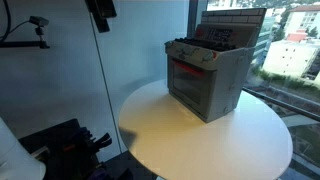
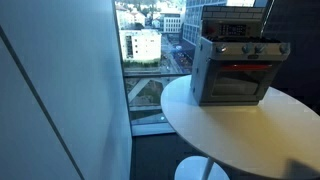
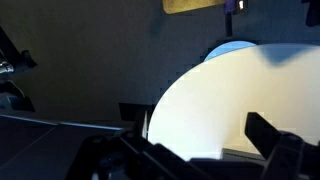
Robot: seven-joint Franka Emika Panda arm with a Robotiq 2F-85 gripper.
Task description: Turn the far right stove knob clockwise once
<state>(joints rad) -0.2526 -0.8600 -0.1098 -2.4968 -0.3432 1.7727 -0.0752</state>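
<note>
End effector (image 3: 195,140): open, fingers wide apart, nothing between; high above counter, well apart from stove.
Counter (image 3: 220,90): round, white; wrist view looks down on its rim, dark floor beyond.
Stove (image 1: 205,72): upright on counter near rim on window side; dark front window with red handle across its top, dark burner top, raised back panel.
Knob strip (image 2: 248,50): front face, just under burner top; single knobs can be told apart.
Step in hand: approach, no contact yet.
Approach: come in square to front face, line up on last knob at right end of strip, close on knob only.
Turn: pure wrist roll clockwise, axis on knob centre, one click, then release.
Risk: toy body probably light; side load may slide or tip it, so no pushing.
</note>
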